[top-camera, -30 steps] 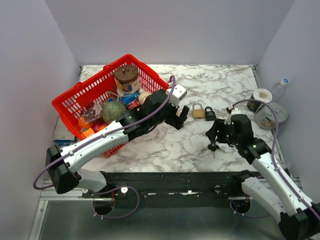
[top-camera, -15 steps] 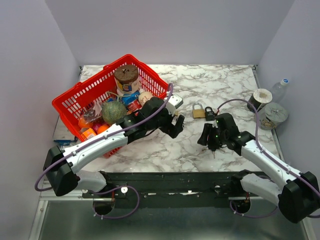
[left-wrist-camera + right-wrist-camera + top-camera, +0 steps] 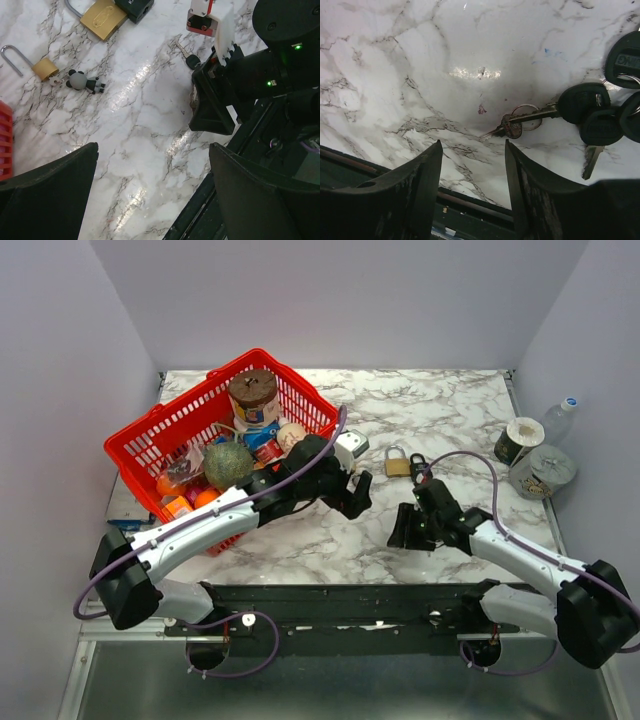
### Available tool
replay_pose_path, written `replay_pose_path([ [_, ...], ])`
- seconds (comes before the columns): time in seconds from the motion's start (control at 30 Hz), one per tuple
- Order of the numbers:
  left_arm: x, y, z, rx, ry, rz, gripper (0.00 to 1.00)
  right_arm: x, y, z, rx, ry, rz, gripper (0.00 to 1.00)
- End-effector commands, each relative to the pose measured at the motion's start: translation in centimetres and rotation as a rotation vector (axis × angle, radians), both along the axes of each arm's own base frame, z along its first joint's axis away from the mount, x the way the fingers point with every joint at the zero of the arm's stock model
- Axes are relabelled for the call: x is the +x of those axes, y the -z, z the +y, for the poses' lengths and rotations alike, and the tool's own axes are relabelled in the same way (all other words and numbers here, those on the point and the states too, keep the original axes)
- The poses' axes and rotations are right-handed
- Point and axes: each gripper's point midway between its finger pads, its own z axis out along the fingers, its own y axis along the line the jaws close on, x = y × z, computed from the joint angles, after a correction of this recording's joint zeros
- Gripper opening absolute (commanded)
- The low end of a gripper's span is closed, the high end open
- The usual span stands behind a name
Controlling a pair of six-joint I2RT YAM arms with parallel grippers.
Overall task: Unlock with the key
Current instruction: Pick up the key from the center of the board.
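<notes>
The marble table (image 3: pixel 450 410) is carrying a red basket (image 3: pixel 140 425) full of groceries at its left rear. The left gripper (image 3: pixel 152 150) is hovering over bare marble near the middle, its jaws spread wide and clasping nothing. The right gripper (image 3: pixel 472 145) is hanging low near the table's front edge, its fingers parted with only marble between them. Behind both grippers a brass padlock (image 3: pixel 397 464) and a black padlock (image 3: pixel 418 468) are lying side by side, touching. A bunch of black-headed keys (image 3: pixel 592 112) is lying flat just ahead of the right gripper, ungrasped, with a small key on a split ring (image 3: pixel 511 126) beside it. A small brass padlock (image 3: pixel 44 67) is lying next to a panda charm (image 3: pixel 82 82).
</notes>
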Motion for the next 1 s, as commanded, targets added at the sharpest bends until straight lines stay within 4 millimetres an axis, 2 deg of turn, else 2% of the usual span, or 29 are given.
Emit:
replay_pose_path([
  [0.0,0.2,-1.9,0.5,-0.028,-0.022,-0.056,0.99,0.6,0.1,-1.3,-0.057,0.064,-0.033,0.61],
  [0.17,0.3,-2.1,0.8,-0.023,-0.027,-0.067,0.99,1.0,1.1,-1.5,-0.102,0.056,-0.016,0.58],
  [0.27,0.4,-2.0,0.9,-0.017,-0.032,-0.072,0.99,1.3,1.9,-0.9,-0.094,0.045,-0.001,0.55],
  [0.33,0.5,-2.0,1.0,-0.012,-0.037,-0.077,0.99,1.9,1.9,0.1,-0.057,0.029,-0.013,0.51],
  [0.37,0.6,-2.1,1.0,-0.012,-0.038,-0.079,0.99,2.1,1.9,0.4,-0.046,0.027,-0.015,0.44],
  [0.4,0.6,-2.1,1.0,-0.011,-0.04,-0.08,0.99,2.2,2.3,0.9,-0.037,0.015,-0.002,0.42],
  [0.47,0.7,-2.1,1.1,-0.008,-0.044,-0.082,0.99,3.5,1.7,2.3,-0.002,0.006,-0.036,0.37],
  [0.53,0.7,-2.0,1.2,-0.005,-0.045,-0.084,0.99,4.1,2.1,3.5,0.003,-0.013,-0.032,0.36],
  [0.57,0.8,-2.0,1.2,-0.003,-0.047,-0.086,0.99,5.0,1.3,4.5,0.02,-0.02,-0.052,0.35],
  [0.67,0.9,-1.9,1.3,0.005,-0.055,-0.09,0.99,5.6,1.4,6.1,0.019,-0.058,-0.048,0.33],
  [0.7,1.0,-1.9,1.4,0.009,-0.058,-0.089,0.99,6.3,0.8,6.5,0.014,-0.058,-0.07,0.33],
  [0.77,1.0,-1.8,1.4,0.01,-0.058,-0.091,0.99,6.3,0.1,6.9,0.001,-0.079,-0.098,0.36],
  [0.97,0.8,-2.1,1.3,0.0,-0.052,-0.089,0.99,6.4,-2.2,4.8,-0.078,-0.099,-0.208,0.5],
])
